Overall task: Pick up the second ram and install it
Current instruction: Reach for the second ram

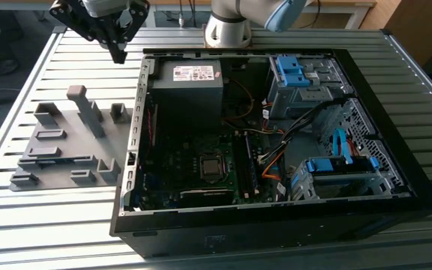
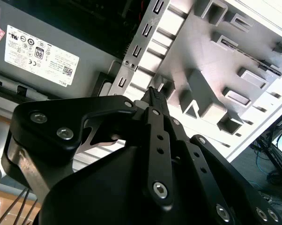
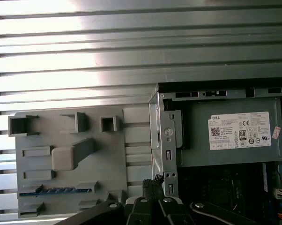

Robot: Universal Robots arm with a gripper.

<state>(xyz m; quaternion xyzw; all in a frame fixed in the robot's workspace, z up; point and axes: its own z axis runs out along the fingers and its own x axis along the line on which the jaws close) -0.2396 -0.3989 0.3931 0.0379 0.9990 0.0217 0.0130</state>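
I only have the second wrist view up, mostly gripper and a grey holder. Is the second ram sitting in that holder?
Observer: Yes. In the first wrist view the second ram sits in a long slot of the grey holder, untouched.
Operator: Where's the gripper relative to it?
Observer: In the exterior view the gripper hangs over the slatted table, apart from the ram, at the holder's opposite end near the computer case corner.
Operator: What's inside the case?
Observer: The exterior view shows the lid off and the motherboard exposed.
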